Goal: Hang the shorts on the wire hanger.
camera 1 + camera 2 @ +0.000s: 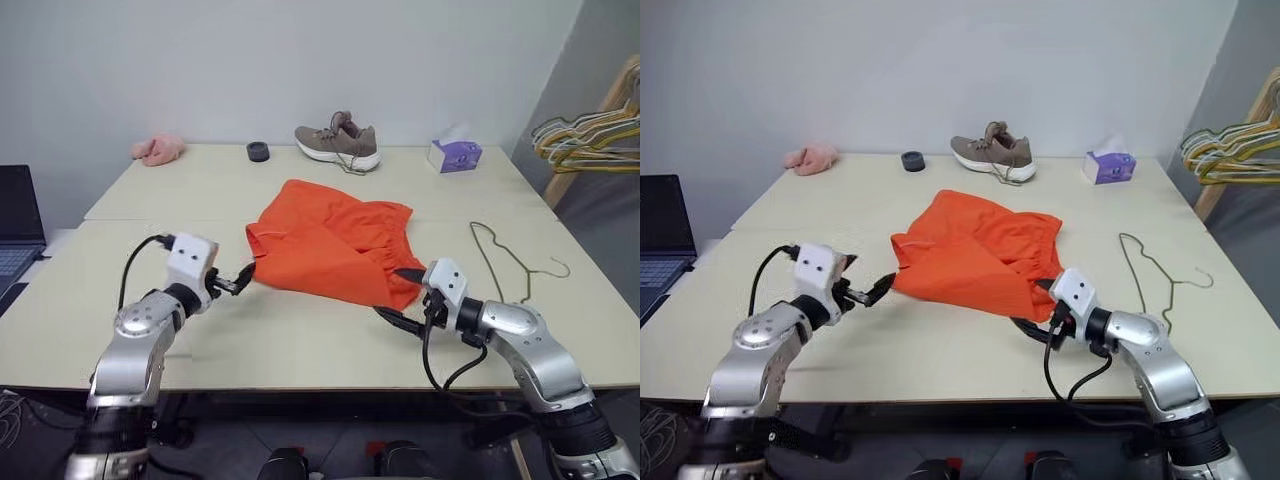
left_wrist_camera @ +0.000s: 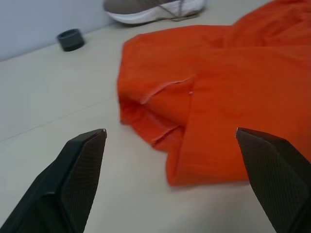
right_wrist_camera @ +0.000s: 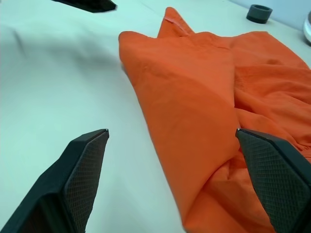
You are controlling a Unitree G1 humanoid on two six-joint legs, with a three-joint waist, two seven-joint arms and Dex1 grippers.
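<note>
Table (image 1: 300, 350) is mostly bare around the work. Along the far edge: a small pink cloth (image 1: 158, 149) at the left, a dark round ring (image 1: 259, 151), a grey-brown shoe (image 1: 338, 142) with loose laces, and a purple tissue box (image 1: 454, 154). A bunch of yellow and green hangers (image 1: 590, 132) hangs off to the right, past the table, and a laptop (image 1: 17, 230) sits off the left edge. None of this lies between my grippers and the cloth. The shorts (image 1: 335, 248) lie crumpled mid-table, bright orange, folded over themselves, gathered waistband toward the right side. The wire hanger (image 1: 512, 262) lies flat on the table to their right, apart from them, thin and dark. My left gripper (image 1: 242, 278) is spread wide, empty, at the shorts' left edge. My right gripper (image 1: 402, 297) is also spread wide, gripping nothing, at their near right corner.
</note>
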